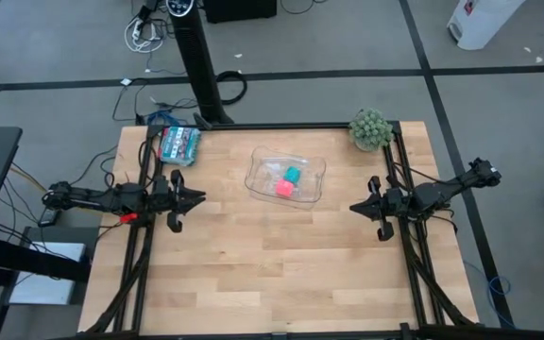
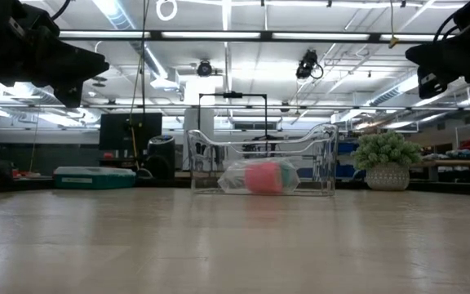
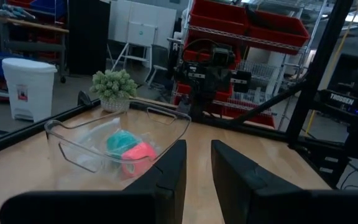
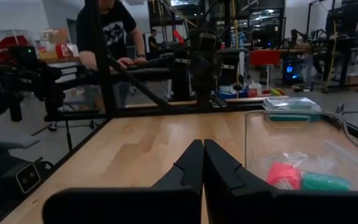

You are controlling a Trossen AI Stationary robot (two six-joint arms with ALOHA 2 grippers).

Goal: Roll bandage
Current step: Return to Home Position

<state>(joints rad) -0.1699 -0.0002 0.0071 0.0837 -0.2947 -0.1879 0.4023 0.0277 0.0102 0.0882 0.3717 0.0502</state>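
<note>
High view: bandage point(image 1: 293, 175) rolled, beside pink block point(image 1: 283, 189) in clear bin point(image 1: 253, 178), mid-table; my arms at table's sides.
Low view: zip bag point(image 2: 255, 175) in bin; teal barely shows, prob. the roll.
Left wrist: my left gripper point(image 3: 197, 168) mostly shut, empty.
Right wrist: my right gripper point(image 4: 202, 163) pressed together, empty; job looks done, only parking left.
</note>
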